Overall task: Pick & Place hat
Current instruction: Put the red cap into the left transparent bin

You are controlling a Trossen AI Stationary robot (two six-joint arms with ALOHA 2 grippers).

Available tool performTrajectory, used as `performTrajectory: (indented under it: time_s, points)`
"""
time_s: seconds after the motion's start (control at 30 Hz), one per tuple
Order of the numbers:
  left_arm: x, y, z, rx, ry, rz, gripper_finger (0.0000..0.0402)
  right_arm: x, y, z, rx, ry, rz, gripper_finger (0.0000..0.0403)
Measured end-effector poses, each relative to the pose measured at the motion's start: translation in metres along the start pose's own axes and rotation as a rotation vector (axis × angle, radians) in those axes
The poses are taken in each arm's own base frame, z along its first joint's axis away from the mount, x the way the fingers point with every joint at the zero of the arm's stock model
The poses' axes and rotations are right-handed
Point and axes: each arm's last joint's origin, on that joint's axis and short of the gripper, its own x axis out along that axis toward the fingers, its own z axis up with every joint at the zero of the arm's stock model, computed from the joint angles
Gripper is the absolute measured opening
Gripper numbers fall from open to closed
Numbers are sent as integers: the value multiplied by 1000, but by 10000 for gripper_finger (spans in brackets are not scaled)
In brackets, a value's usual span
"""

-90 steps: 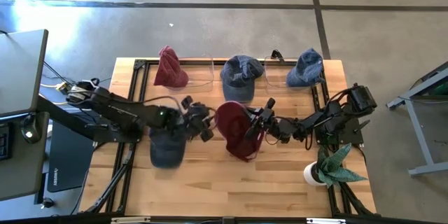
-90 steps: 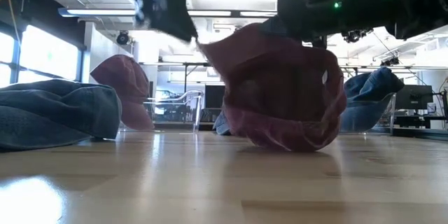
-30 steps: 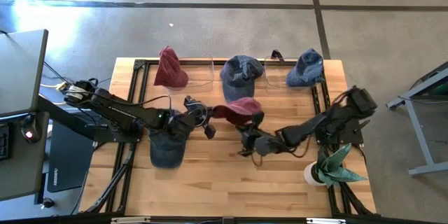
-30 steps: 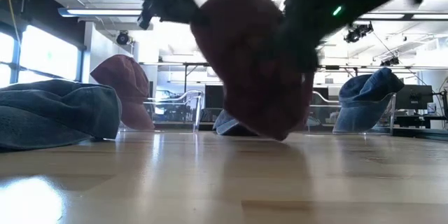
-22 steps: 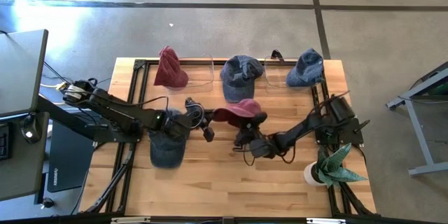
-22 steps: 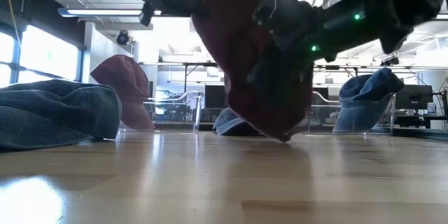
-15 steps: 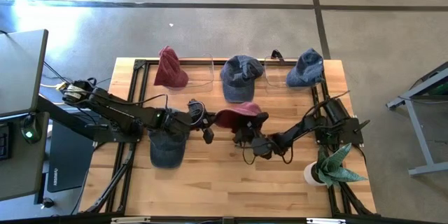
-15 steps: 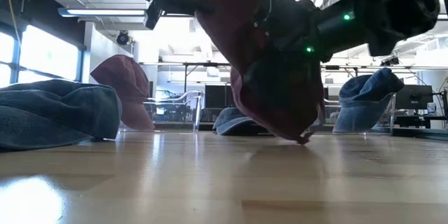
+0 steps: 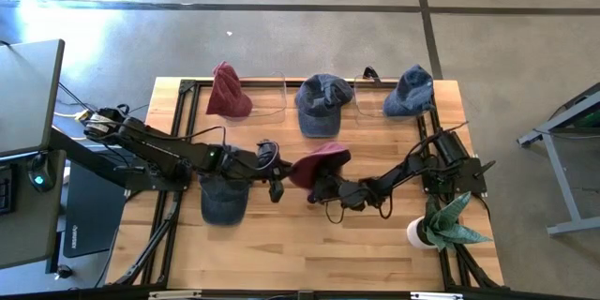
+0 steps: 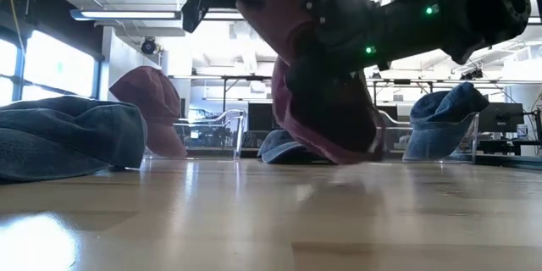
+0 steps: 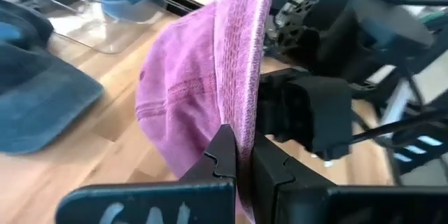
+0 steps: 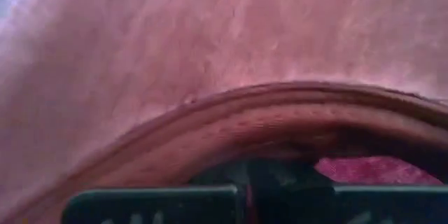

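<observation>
Maroon hat (image 9: 319,163) mid-tabletop (image 9: 281,244), lifted off wood — left end effector (image 11: 238,161) pinched on brim edge, right end effector (image 9: 323,187) clamped on hat's other side.

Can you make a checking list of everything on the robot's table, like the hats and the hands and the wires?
Surface: wooden table with a black frame; bare wood near the front.
Job's things: red hat held up between both arms, off the wood in the low view.
Clutter: dark blue hat lying at the left; another red hat and a lighter blue hat on clear stands along the back, a blue hat on the wood between them; potted plant at the front right.
Grippers: left hand shut on the red hat's edge; right hand shut on it too.
Cables: wires by the left arm's base.
Surroundings: grey concrete floor; no people seen.
</observation>
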Motion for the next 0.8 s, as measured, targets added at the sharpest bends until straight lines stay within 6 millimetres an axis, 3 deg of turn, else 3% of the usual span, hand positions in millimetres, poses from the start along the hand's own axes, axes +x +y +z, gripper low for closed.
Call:
performTrajectory:
  time_s: [0.3,0.43,0.63,0.8]
  points:
    - [-14,11,-3,62,31,217,0,-13,12,-4,85,45,115,2]
    - [-14,12,-3,62,31,228,0,-17,-1,11,91,64,148,1]
    - [-15,13,-4,52,46,238,0,-41,-31,44,385,67,655,1]
    - [-17,0,7,11,148,31,0,-90,-48,72,482,-10,879,2]
